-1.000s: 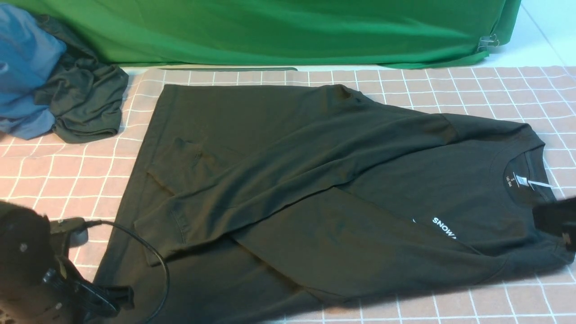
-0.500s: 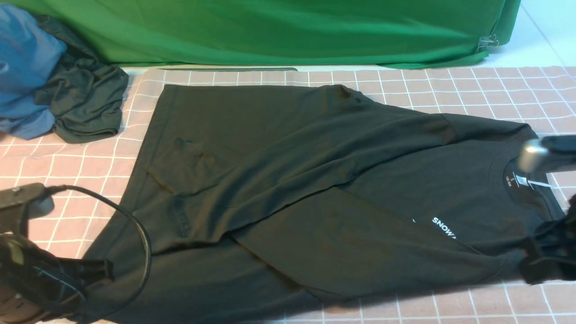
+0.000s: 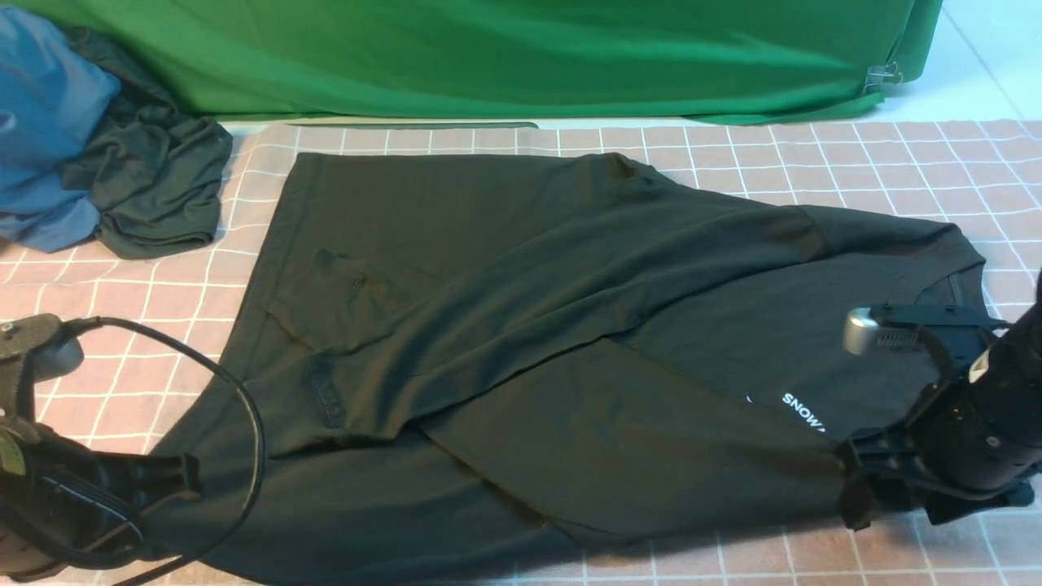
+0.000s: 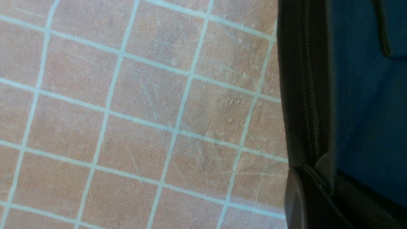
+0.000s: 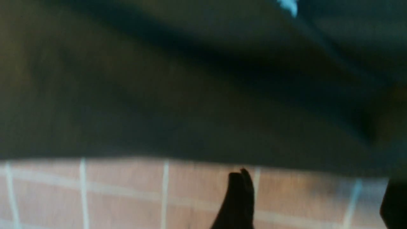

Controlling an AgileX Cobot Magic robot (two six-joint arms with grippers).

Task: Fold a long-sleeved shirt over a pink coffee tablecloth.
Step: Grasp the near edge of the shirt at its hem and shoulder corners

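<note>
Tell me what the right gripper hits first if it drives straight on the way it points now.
Probably the near edge of the shirt: the open right gripper sits low over the tablecloth, pointing at that edge close ahead, though depth is unclear.

Shirt: black long-sleeved crew-neck shirt [image 3: 521,325], spread out front side up and lying sideways, neck to the right and hem to the left.
Sleeves: both folded inward over the torso, running slantwise toward the hem and crossing near the middle.
Print: white letters "SNOW" [image 3: 803,404] show on the chest; the rest is covered by the near sleeve.
Surface: mostly smooth, with soft creases along the sleeves.
Tablecloth: dusty-pink tablecloth [image 3: 814,155] with a thin white grid of squares, flat beneath the shirt and showing beyond it on every side.
</note>
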